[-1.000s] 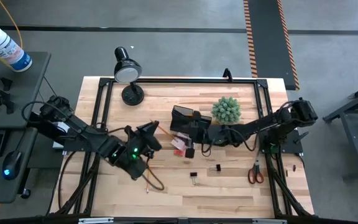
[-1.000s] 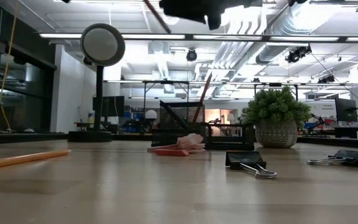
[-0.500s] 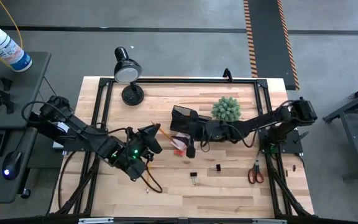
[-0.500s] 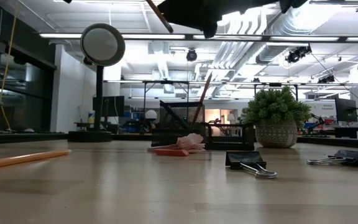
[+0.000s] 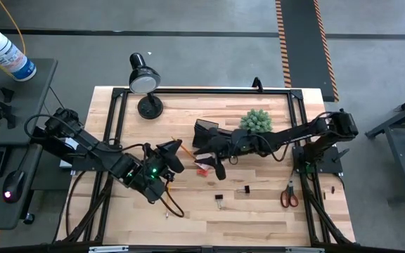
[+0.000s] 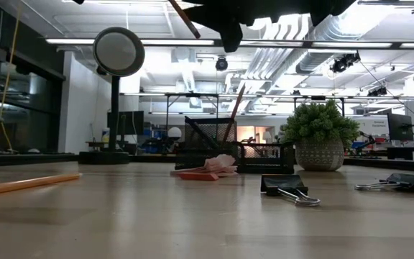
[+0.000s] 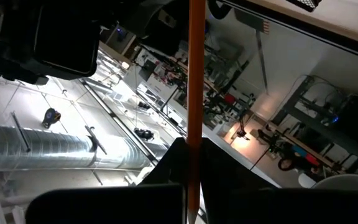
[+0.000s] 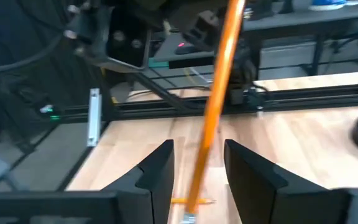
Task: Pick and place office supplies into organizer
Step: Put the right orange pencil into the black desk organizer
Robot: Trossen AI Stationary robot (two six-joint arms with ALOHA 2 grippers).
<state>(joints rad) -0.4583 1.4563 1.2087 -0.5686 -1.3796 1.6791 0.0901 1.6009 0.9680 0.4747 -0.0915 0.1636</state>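
Observation:
My left gripper [image 5: 169,157] is shut on a thin orange pencil [image 5: 181,147] held above the table's middle. The pencil also shows in the left wrist view [image 7: 196,74]. My right gripper [image 5: 197,149] is open. In the right wrist view [image 8: 197,152] its fingers stand on either side of that pencil [image 8: 219,81] without touching it. The black organizer [image 6: 214,144] stands behind, with one pencil [image 6: 236,108] upright in it. A pink sticky-note pad [image 5: 202,165], binder clips [image 5: 219,201] and red-handled scissors [image 5: 289,195] lie on the table. My left gripper pinches the pencil between its two fingers near one end [image 7: 193,163]. The fingers slant upward, and the rest of the pencil runs on past their tips. The pencil is lifted clear of the table and tilted.
A green plant ball [image 5: 256,123] stands right of the organizer, under my right arm's reach. A black desk lamp [image 5: 145,81] stands at the far left. Another orange pencil [image 6: 27,185] lies on the table at the near left. A second binder clip [image 5: 245,190] lies nearby.
My right gripper has mostly turned in place, by the pencil held by my left gripper. Its open fingers now stand around the pencil.

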